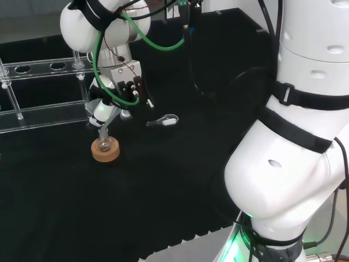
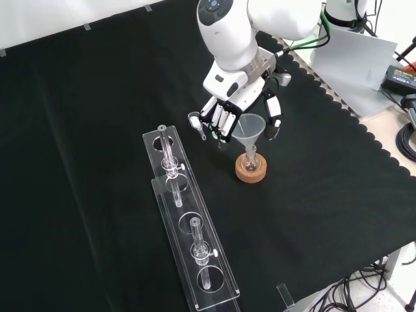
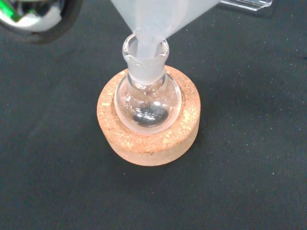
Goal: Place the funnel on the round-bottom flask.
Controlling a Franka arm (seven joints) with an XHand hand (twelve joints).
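On the black cloth before you, the funnel (image 2: 250, 128) sits with its stem down in the neck of the round-bottom flask (image 3: 148, 98), which rests upright in its cork ring (image 2: 251, 170). Your hand (image 2: 229, 112) hangs just above, fingers and thumb straddling the funnel's cone; whether they touch it cannot be told.

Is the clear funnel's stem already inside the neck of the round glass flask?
Yes, the wrist view shows the funnel's stem entering the flask's neck.
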